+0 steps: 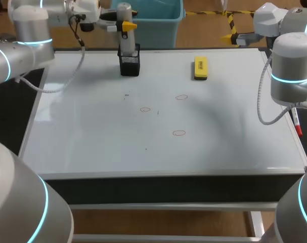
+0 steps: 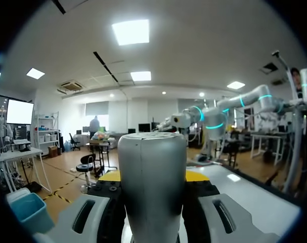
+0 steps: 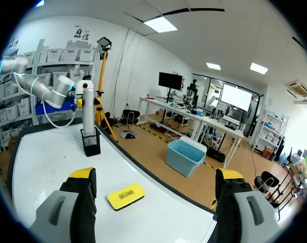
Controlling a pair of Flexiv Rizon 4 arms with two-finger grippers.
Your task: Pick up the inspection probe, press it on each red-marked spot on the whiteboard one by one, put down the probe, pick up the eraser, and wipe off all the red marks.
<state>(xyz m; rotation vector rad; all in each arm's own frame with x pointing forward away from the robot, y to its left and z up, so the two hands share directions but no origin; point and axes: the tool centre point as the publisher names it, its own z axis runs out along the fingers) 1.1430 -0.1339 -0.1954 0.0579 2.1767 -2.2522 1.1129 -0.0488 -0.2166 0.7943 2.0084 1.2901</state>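
Observation:
The inspection probe (image 1: 124, 31), a grey cylinder, stands upright in a black mesh holder (image 1: 129, 63) at the back of the whiteboard (image 1: 92, 136). My left gripper (image 1: 127, 25) comes in level from the left and is shut on the probe's upper part. In the left wrist view the probe (image 2: 152, 187) fills the space between the fingers of that gripper (image 2: 153, 175). Three red circles (image 1: 181, 97), (image 1: 145, 109), (image 1: 179, 133) are drawn mid-board. The yellow eraser (image 1: 201, 67) lies at the back right. My right gripper (image 3: 156, 179) is open and empty, with the eraser (image 3: 125, 195) ahead of it.
A red marker pen (image 1: 297, 124) lies at the board's right edge, below my right arm (image 1: 290, 76). A few small dark specks dot the board near the circles. The holder (image 3: 90, 143) and probe (image 3: 87, 109) also show far ahead in the right wrist view.

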